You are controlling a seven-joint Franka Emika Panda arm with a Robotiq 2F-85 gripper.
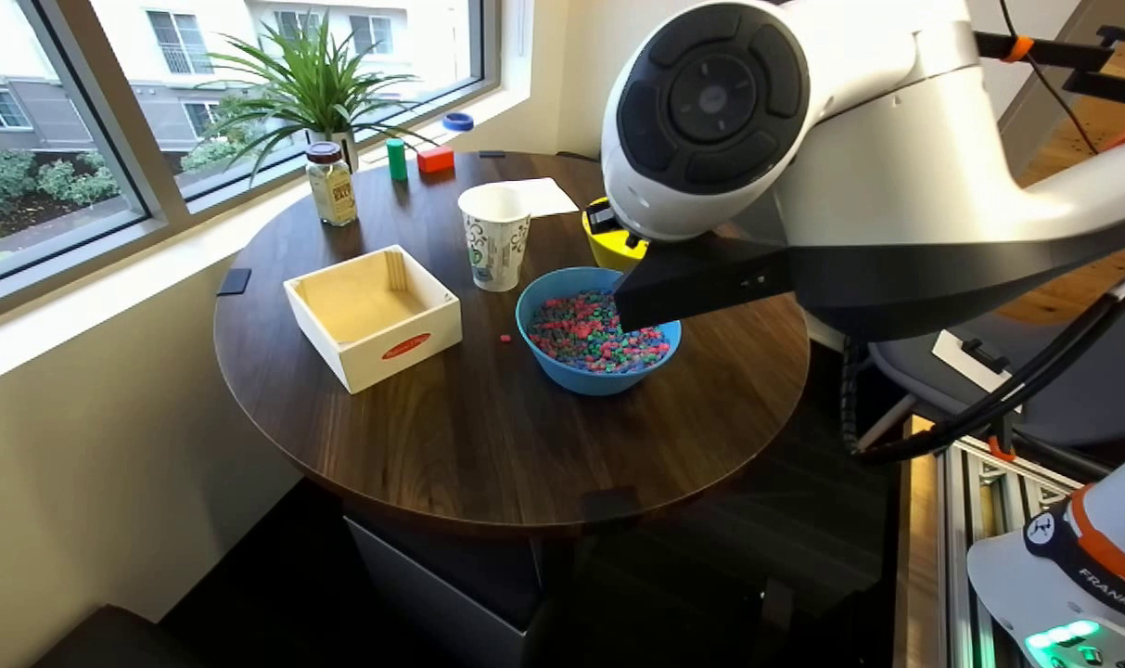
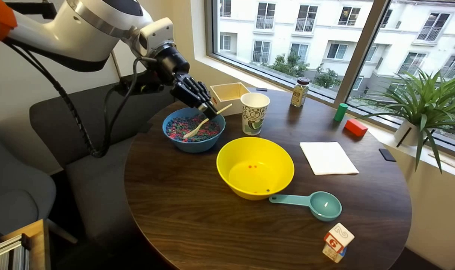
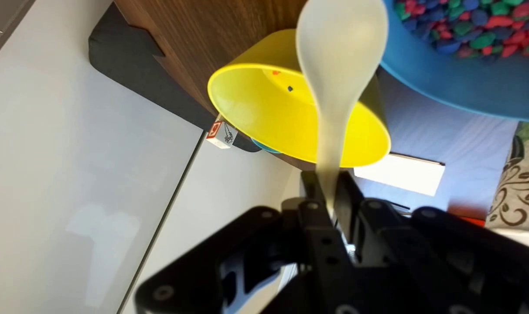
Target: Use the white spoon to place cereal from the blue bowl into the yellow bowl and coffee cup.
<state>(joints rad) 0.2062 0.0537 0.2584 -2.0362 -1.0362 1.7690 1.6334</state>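
In an exterior view, the yellow bowl (image 2: 259, 178) looks glossy plastic, the coffee cup (image 2: 254, 115) at its twelve o'clock smooth paper.

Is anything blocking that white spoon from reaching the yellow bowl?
Nothing visible does. In the wrist view, the claw grips the white spoon, and the yellow bowl shows directly behind it. The blue bowl and coffee cup sit to the right, so the way looks open, though the spoon must probably clear the yellow bowl's rim.
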